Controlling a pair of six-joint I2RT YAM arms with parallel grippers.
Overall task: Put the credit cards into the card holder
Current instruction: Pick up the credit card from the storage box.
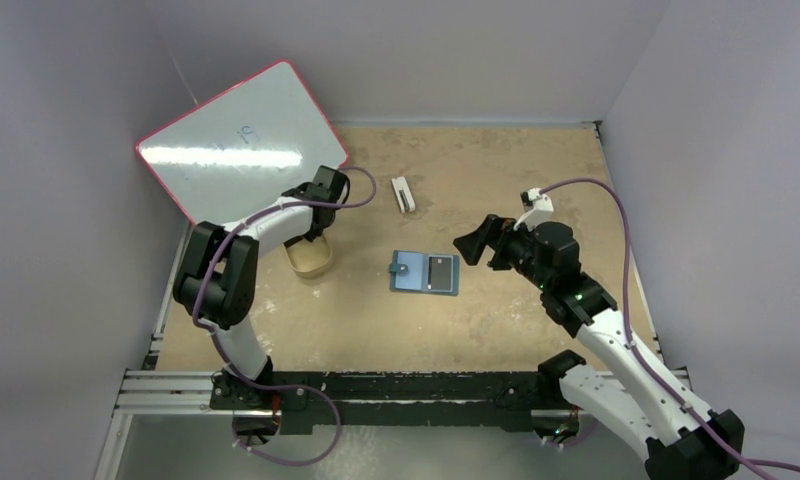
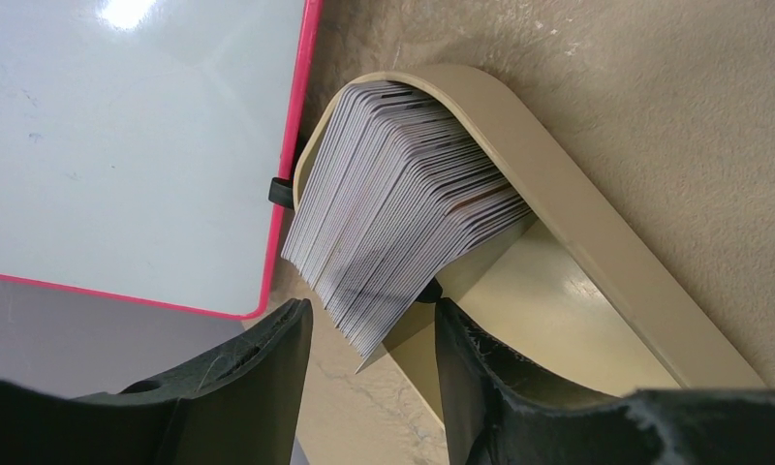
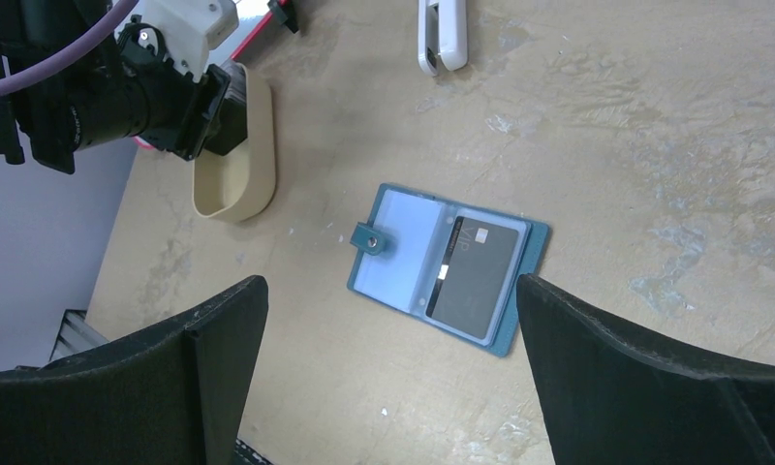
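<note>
The card holder lies open and flat near the middle of the desk, teal, with its snap tab folded over the left half. A dark card rests on the right half, slightly skewed; whether it sits inside a pocket or only on top cannot be told.

At 9 o'clock from the holder, well apart from it, stands a tan tray. The left wrist view shows it holding the credit cards, a thick stack leaning on edge against the tray's curved end wall. The left end effector hangs over the tray with its jaws apart, straddling the lowest corner of the stack. A gap shows between the left finger and the card edges, while the right finger comes close to the stack without clear contact, so nothing is clamped.

The right end effector hovers at 3 o'clock from the holder, above the desk. Its jaws are spread wide with nothing between them, and the holder appears in the gap in the right wrist view.

A white block lies at 11 o'clock from the holder. A whiteboard with a pink-red rim leans at the desk's 10 o'clock corner, just behind the tray.
</note>
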